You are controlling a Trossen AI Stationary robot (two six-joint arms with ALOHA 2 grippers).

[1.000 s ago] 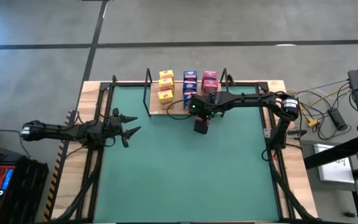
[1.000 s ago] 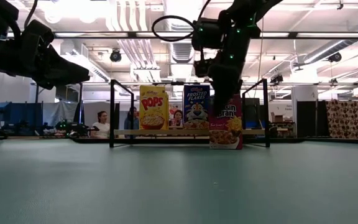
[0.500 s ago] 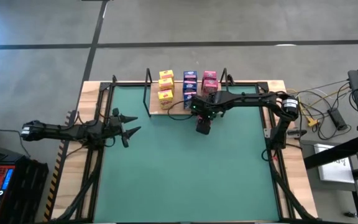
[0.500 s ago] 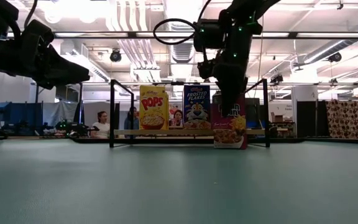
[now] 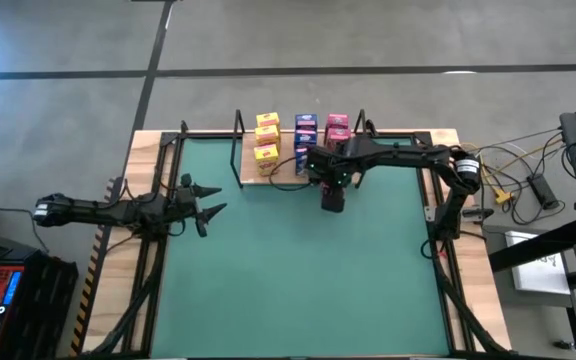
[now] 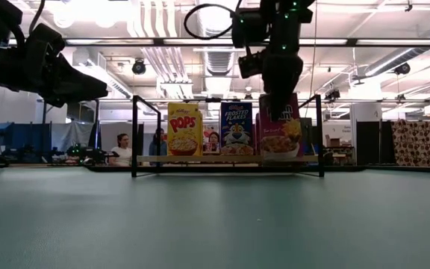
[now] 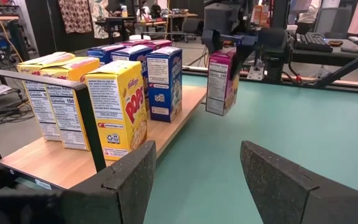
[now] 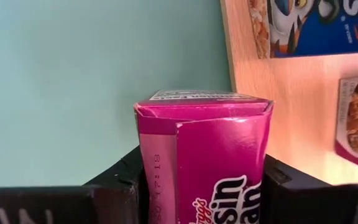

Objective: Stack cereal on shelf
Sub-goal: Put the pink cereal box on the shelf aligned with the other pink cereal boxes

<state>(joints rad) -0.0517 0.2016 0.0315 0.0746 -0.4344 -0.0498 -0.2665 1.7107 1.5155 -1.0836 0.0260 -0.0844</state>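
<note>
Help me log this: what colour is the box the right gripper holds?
Magenta box, clearest in the right wrist view.

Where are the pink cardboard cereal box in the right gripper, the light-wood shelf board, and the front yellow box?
Pink cardboard cereal box [image 7: 221,81], left wrist view, side panel.
Light-wood shelf board [image 7: 73,163], left wrist view, bare front corner.
Front yellow box [image 7: 120,109], left wrist view, front face.

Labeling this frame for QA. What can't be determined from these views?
- Low view: back rows on the shelf are hidden behind the front yellow box and blue box.
- High view: right end effector covers the pink box it holds.
- Right wrist view: held pink box cut off at the picture's bottom edge.
- Low view: left end effector fingers unclear.
</note>
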